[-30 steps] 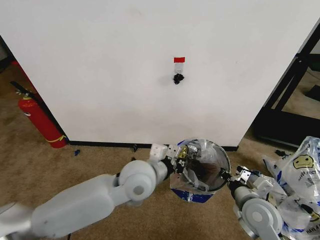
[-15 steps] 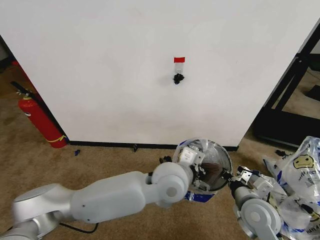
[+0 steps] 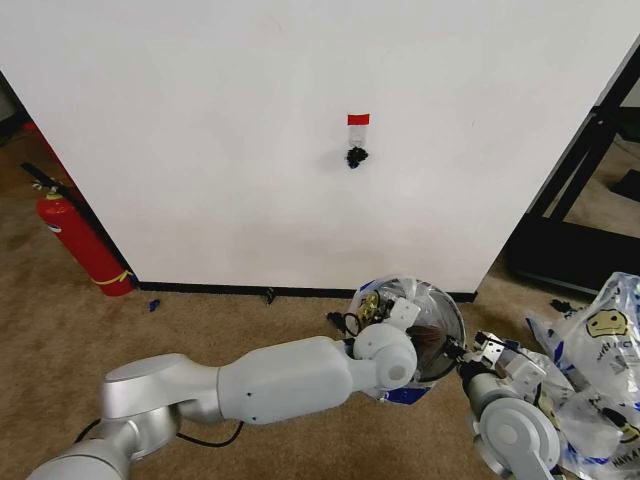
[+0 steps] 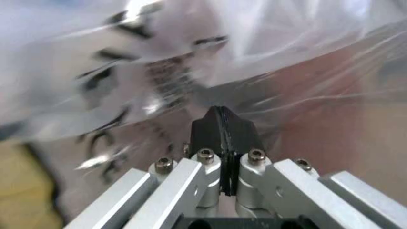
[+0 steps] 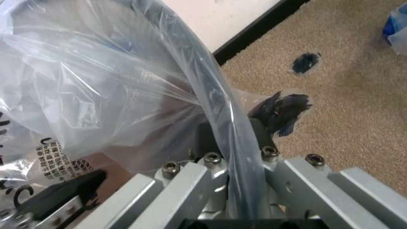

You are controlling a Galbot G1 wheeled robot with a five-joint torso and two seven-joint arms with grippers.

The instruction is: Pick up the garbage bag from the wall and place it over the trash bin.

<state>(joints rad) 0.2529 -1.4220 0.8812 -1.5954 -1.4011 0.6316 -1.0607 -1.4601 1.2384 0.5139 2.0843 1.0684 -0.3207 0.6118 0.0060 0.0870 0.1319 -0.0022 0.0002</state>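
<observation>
Garbage bag (image 3: 410,300) plastic lies draped over the mouth of the trash bin (image 3: 440,355), which stands on the brown carpet (image 3: 200,320) just before the wall (image 3: 250,130); most of the bin's mesh is hidden behind film and the left arm. The left gripper (image 3: 385,305) reaches into the bin's opening, and in the left wrist view its black fingertips (image 4: 221,130) are pressed together with crinkled film all around them; whether any plastic is pinched between them is hard to make out. The right gripper (image 3: 462,352) sits at the bin's right edge; in the right wrist view its fingers are shut, with a fold of the bag's plastic lying over them. On the wall, the black hook (image 3: 356,156) under the red tape tag (image 3: 358,119) hangs bare.
</observation>
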